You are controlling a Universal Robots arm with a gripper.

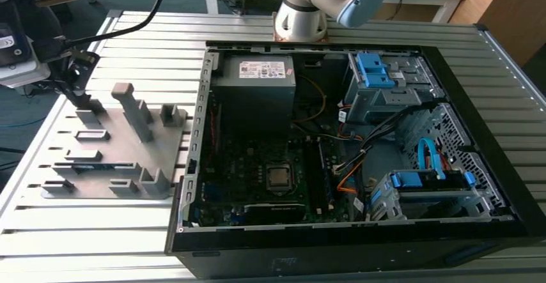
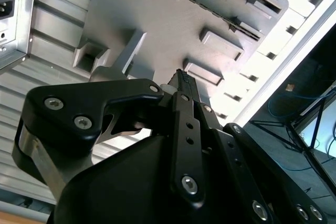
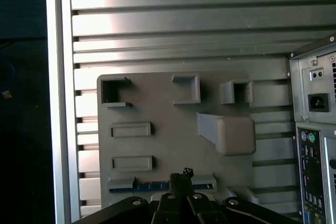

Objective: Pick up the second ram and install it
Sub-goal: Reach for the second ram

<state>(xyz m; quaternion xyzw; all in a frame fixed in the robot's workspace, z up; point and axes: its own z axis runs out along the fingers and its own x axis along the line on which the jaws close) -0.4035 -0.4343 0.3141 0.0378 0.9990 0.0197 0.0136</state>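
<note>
1. Nearest to the wrist cameras is the gripper (image 3: 181, 174). It is made of black metal links with round screw heads that narrow to two thin fingers. In both wrist views the fingertips look pressed together. We see no gap between them and nothing pinched.
2. Just beyond the tips in the first wrist view lies the second ram (image 3: 139, 186). It stands on its long edge in a shallow slot on the fixture plate (image 3: 157, 108), so we see only a thin, dark bluish-green strip. The tips line up with about its middle. Its long axis runs from the exterior view's left to its right, and the gripper's links spread along this same direction.
3. We judge that the gripper hangs above the ram without touching it. In the exterior view it is well above the plate, and in the second wrist view bare plate lies between the tips and the long slot.
4. The plate is flat, matte grey plastic. It carries raised rectangular pockets, open notches and one tall slanted block (image 3: 231, 135) with rounded corners.
5. Under it is the table (image 3: 184, 24), made of ribbed metal slats that shine in the light.
6. Farthest is the computer case (image 1: 341, 257), of black sheet metal. It lies open on its side just beside the plate, with the motherboard (image 1: 256, 161) inside.
</note>
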